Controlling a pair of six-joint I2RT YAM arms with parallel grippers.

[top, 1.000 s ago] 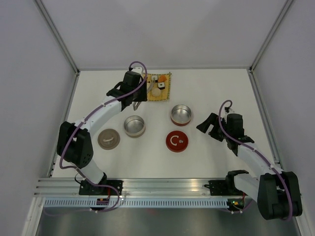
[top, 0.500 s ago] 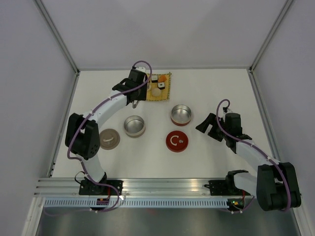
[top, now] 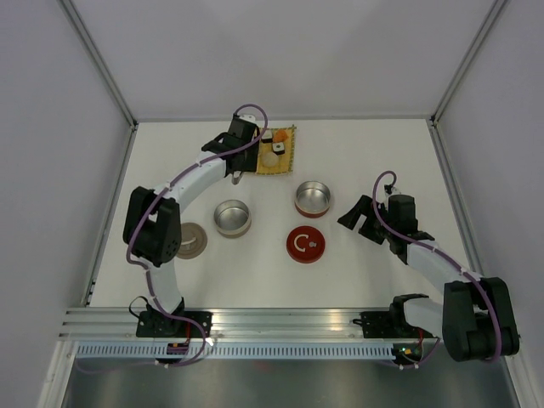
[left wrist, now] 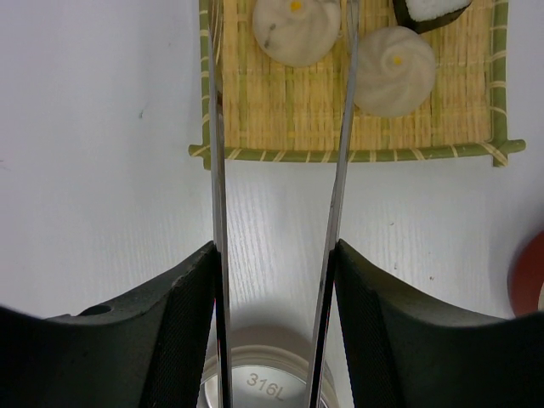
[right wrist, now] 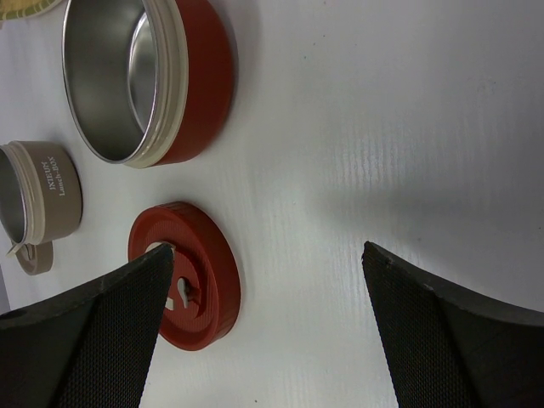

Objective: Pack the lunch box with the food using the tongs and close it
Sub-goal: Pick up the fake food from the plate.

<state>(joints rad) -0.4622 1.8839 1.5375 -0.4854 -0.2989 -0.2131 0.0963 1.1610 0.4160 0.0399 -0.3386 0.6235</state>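
Note:
My left gripper (left wrist: pixel 274 248) is shut on the slim silver tongs (left wrist: pixel 219 204), its pads pressing both arms from outside. The tongs reach over the bamboo mat (left wrist: pixel 340 119) and flank a round white bun (left wrist: pixel 297 30); their tips run off the top of the left wrist view. A second bun (left wrist: pixel 394 70) and a black-wrapped roll (left wrist: pixel 429 8) lie to the right. From above, the left gripper (top: pixel 240 138) hovers at the mat's (top: pixel 289 161) left edge. The beige lunch box tin (top: pixel 232 218) and red tin (top: pixel 313 198) stand uncovered. My right gripper (right wrist: pixel 268 251) is open, holding nothing.
The beige lid (top: pixel 189 240) lies left of the beige tin, and the red lid (top: pixel 305 244) sits in front of the red tin. The right gripper (top: pixel 361 217) hovers right of the red tin (right wrist: pixel 144 76) and red lid (right wrist: pixel 187 285). White walls enclose the table.
The left arm has shifted a little and come slightly lower, keeping the tongs over the mat's left part. The right arm has hardly moved.

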